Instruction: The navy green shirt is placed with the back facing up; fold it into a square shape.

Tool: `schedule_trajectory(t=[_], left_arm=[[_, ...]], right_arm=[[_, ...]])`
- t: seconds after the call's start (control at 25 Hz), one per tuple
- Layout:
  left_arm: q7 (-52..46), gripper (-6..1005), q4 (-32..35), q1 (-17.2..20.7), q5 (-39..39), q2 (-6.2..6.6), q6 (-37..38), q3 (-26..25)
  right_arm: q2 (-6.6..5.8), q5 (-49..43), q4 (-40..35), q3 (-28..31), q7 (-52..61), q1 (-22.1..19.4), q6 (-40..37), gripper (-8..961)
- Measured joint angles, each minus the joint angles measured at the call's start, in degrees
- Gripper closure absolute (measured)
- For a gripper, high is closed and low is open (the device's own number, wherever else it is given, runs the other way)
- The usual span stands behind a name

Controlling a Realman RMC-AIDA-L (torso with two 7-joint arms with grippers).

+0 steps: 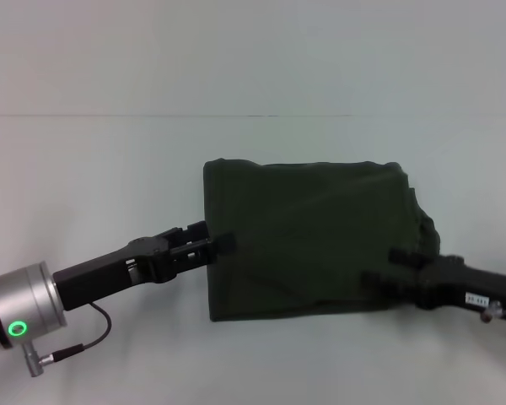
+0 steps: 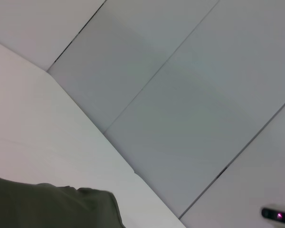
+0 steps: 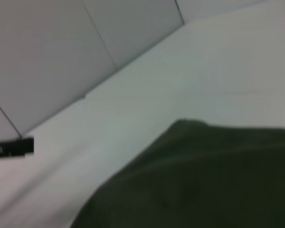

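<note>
The navy green shirt (image 1: 312, 240) lies on the white table as a folded, roughly rectangular block, its plain side up and its right edge bunched. My left gripper (image 1: 221, 245) reaches in from the left and is held well above the shirt's left edge about halfway down. From the right, my right gripper (image 1: 378, 283) lies over the shirt's near right corner, dark against the dark cloth. The left wrist view holds only a strip of the shirt (image 2: 52, 206), and the right wrist view shows a broad fold of the shirt (image 3: 204, 185) close up.
The white table (image 1: 110, 169) spreads around the shirt on all sides, and a pale panelled wall (image 1: 253, 51) stands behind it. A small black part (image 3: 12, 147) shows far off in the right wrist view, and a dark piece with a pink light (image 2: 278, 213) in the left wrist view.
</note>
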Motion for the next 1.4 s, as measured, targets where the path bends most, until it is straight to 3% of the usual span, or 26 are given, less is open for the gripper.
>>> schedule_trajectory(t=[0.52,0.76,0.92,1.12,1.4], left_arm=[[-1.2,49,-1.3,-0.4,0.0,0.55,-0.6,-0.2],[-5.8,49,-1.5,-0.8,0.4,1.44,-2.3,-0.1],[-11.0,49,-1.5,-1.3,0.6,2.68,-5.7,0.4],[-16.9,49,-1.6,-2.5,0.7,3.65,-12.1,0.8],[-18.8,50,-2.7,-4.1,0.8,3.76,-15.9,3.3]], right_arm=[[0.67,-1.7,0.1,1.6,-6.0,-2.4,-1.2,96],[0.53,-1.6,-0.7,11.2,-14.3,-2.8,-12.9,96],[0.43,-1.6,-0.7,13.8,-18.6,-3.5,-18.0,96],[0.73,-2.0,0.8,13.4,-26.3,-5.2,-22.8,96],[1.11,-1.9,8.1,10.8,-42.2,-8.6,-23.2,97]])
